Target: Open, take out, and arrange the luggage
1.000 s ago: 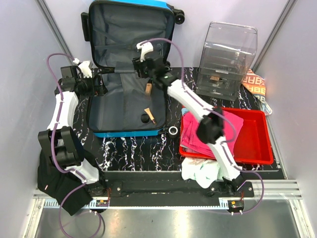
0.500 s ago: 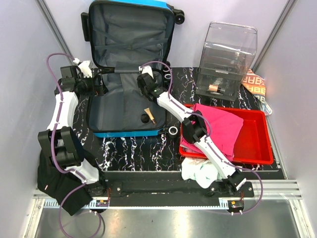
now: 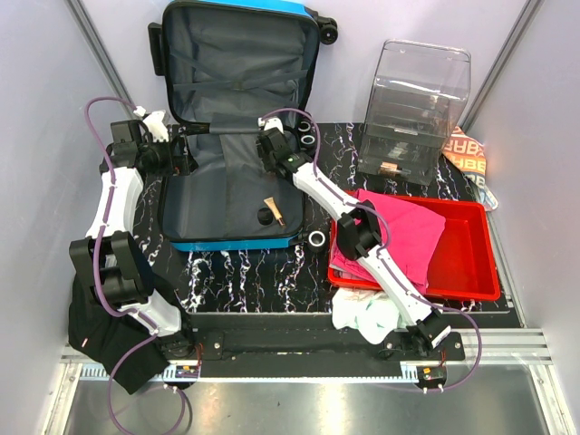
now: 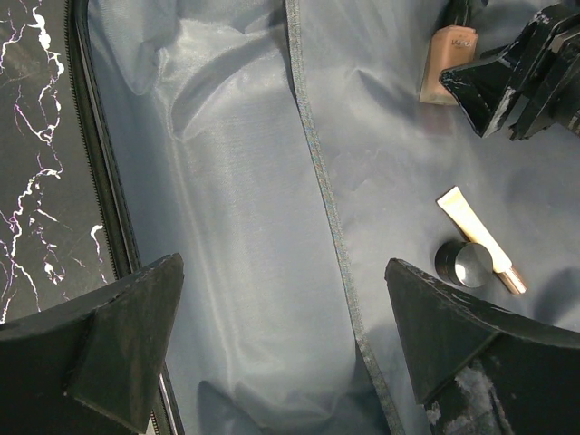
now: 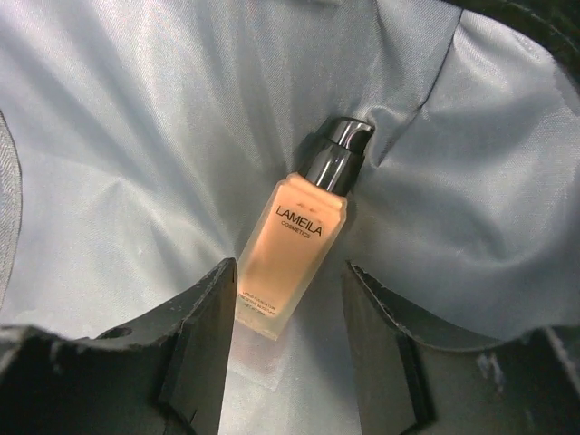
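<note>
Your left claw (image 4: 290,304) hangs spread wide, holding nothing, over the grey lining of the large bright blue hard-shell suitcase (image 3: 231,243), which lies open at the table's (image 3: 254,281) back left. Your right claw (image 5: 288,283) is half open, its jaws straddling a peach foundation bottle with a black pump (image 5: 294,254) on the lining, not clamped on it.

1. Pale purple-white walls (image 3: 36,136) are seen at the left, the right and the back.
2. Grey metal bars (image 3: 91,36) are set slanting along the two back corners.
3. The tabletop (image 3: 245,272) is black, with white lines like marble.
4. A silver rail (image 3: 507,349) is fixed along its near edge.
5. A shiny grey metal sheet (image 3: 299,403) is seen below the rail.
6. Everything is lit softly and evenly.
</note>
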Available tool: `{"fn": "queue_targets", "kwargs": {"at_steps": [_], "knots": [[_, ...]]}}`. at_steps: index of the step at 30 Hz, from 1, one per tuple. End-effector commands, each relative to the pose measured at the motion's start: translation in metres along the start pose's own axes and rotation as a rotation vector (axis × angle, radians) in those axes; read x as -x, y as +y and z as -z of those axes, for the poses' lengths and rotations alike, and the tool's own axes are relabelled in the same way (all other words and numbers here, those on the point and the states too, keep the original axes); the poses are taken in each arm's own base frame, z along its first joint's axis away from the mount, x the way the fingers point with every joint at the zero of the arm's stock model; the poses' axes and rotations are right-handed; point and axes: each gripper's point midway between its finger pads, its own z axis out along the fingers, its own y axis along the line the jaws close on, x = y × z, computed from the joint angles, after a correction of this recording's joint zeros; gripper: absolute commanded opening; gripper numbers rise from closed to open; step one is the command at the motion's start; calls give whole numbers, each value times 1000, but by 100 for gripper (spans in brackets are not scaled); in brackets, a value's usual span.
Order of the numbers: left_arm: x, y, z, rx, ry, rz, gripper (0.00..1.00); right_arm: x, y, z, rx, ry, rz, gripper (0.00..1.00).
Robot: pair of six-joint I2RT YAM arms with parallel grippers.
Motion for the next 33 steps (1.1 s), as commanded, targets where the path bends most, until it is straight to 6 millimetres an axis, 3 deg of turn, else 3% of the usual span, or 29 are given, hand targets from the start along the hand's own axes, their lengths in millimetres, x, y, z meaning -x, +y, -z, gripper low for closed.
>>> {"fn": "queue_targets", "kwargs": {"at_steps": [1, 5, 8, 11, 12, 15, 20, 26, 27, 28, 29, 30, 31, 33], "knots": [[20, -2, 12, 4, -70, -28, 97, -8, 2, 7, 52, 64, 8, 55], [22, -4, 15, -1, -82, -41, 94, -15, 19, 11, 164, 95, 49, 47], [26, -14, 11, -26, -90, -63, 87, -18, 48, 21, 315, 113, 72, 41], [23, -33, -13, -45, -43, -134, 84, -22, 75, 32, 460, 141, 4, 42], [25, -47, -19, -62, -34, -159, 84, -23, 79, 34, 481, 146, -3, 43], [26, -61, -37, -91, -2, -156, 85, -19, 92, 46, 533, 133, 43, 46], [14, -62, -70, -90, 89, -113, 86, 8, 106, 82, 648, 96, 88, 51], [0, -93, -111, -85, 153, -182, 89, 46, 83, 121, 586, 43, 24, 59], [4, -97, -115, -87, 146, -186, 89, 40, 78, 123, 567, 69, -6, 59], [6, -100, -119, -83, 144, -189, 89, 60, 70, 137, 538, 31, -18, 59], [-1, -106, -130, -86, 168, -201, 89, 66, 65, 143, 517, 19, -22, 60], [5, -111, -133, -92, 158, -209, 89, 61, 58, 145, 488, 32, -29, 61], [2, -115, -137, -94, 169, -218, 89, 77, 45, 158, 439, -5, -38, 61], [-8, -126, -150, -97, 196, -246, 90, 74, 29, 164, 379, 9, -55, 61]]}}
